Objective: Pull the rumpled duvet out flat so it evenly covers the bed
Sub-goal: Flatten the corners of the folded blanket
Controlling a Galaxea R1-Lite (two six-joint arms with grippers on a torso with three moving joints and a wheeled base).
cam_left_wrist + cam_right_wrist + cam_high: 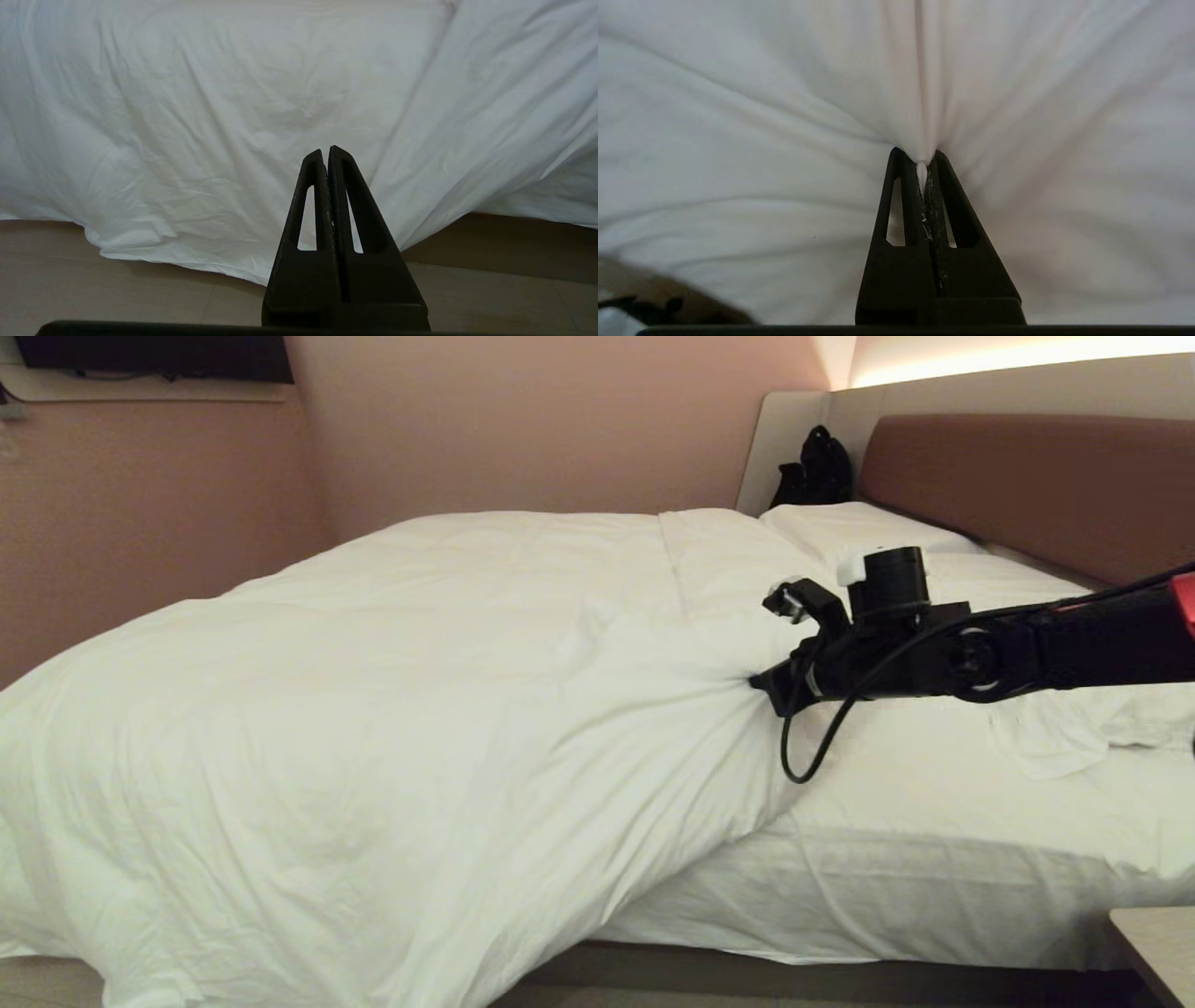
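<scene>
The puffy white duvet (420, 709) lies rumpled over the left part of the bed (934, 840) and hangs over its near side. The sheet toward the headboard is bare. My right gripper (758, 683) reaches in from the right and is shut on a pinch of the duvet's edge. Taut folds fan out from that pinch. In the right wrist view the fabric (784, 116) is wedged between the tips of the right gripper (920, 158). My left gripper (325, 151) is shut and empty. It hangs low in front of the duvet (233, 116), which drapes to the floor.
White pillows (859, 527) lie by the brown headboard (1027, 485), and a black bag (817, 467) sits in the corner behind them. A bedside table corner (1158, 947) shows at the lower right. Tan floor (117, 289) runs along the bed's near side.
</scene>
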